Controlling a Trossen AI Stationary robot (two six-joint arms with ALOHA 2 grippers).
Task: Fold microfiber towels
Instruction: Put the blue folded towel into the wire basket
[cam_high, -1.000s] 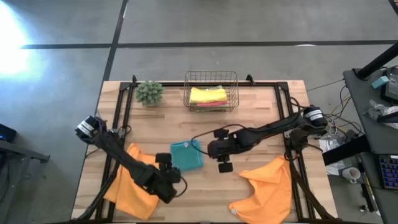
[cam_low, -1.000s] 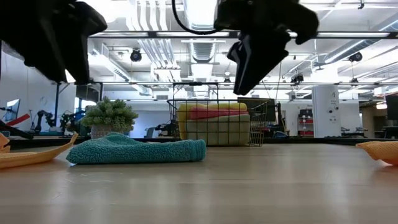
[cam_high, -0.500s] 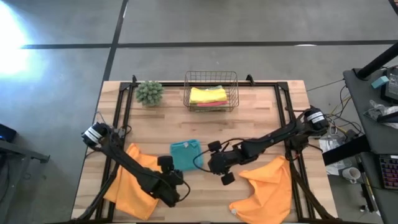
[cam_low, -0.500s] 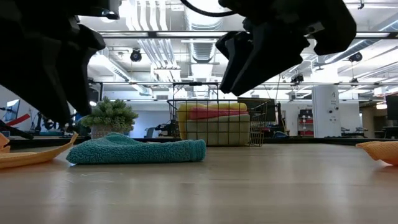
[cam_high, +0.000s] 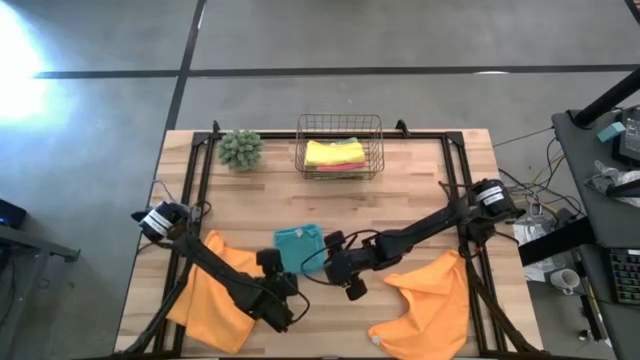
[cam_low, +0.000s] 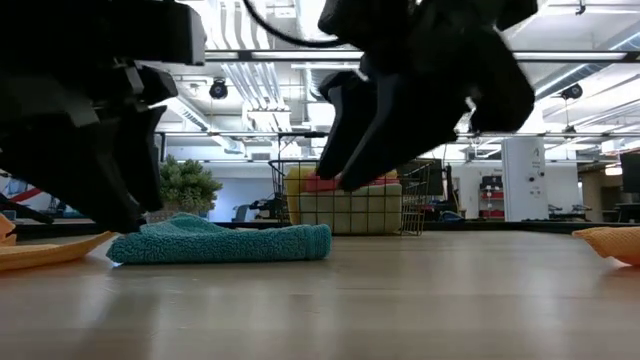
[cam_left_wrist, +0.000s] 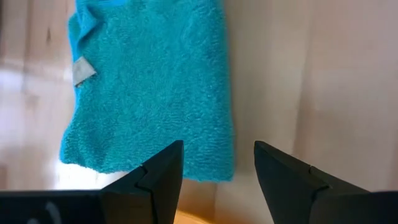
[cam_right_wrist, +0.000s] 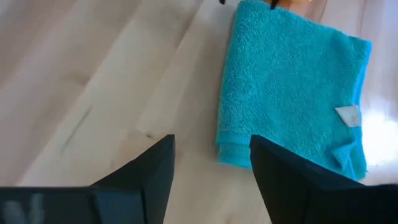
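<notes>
**Folded teal towel flanked by two open tools**

Near the middle of the pale wooden plank counter (cam_high: 420, 180): a small folded teal microfibre towel (cam_high: 299, 246), lying flat, a grey-white tag near one corner. Just beside its near edge on the left: the left tool (cam_left_wrist: 217, 168), fingers spread and empty, not touching the cloth. Just beside its right edge: the right tool (cam_right_wrist: 211, 165), fingers likewise parted, holding nothing, clear of the fabric.

Spread loosely at the counter's front left, partly under the left arm: a crumpled orange microfibre towel (cam_high: 205, 295). At the front right, bunched and unfolded: a second orange microfibre towel (cam_high: 435, 300).

At the far edge, centred: a dark wire basket (cam_high: 375, 150) containing folded towels, a yellow microfibre towel (cam_high: 330, 151) on top with a pink microfibre towel (cam_high: 350, 164) showing at its edge. Left of the basket: a fuzzy green plant ball (cam_high: 240, 148).
</notes>
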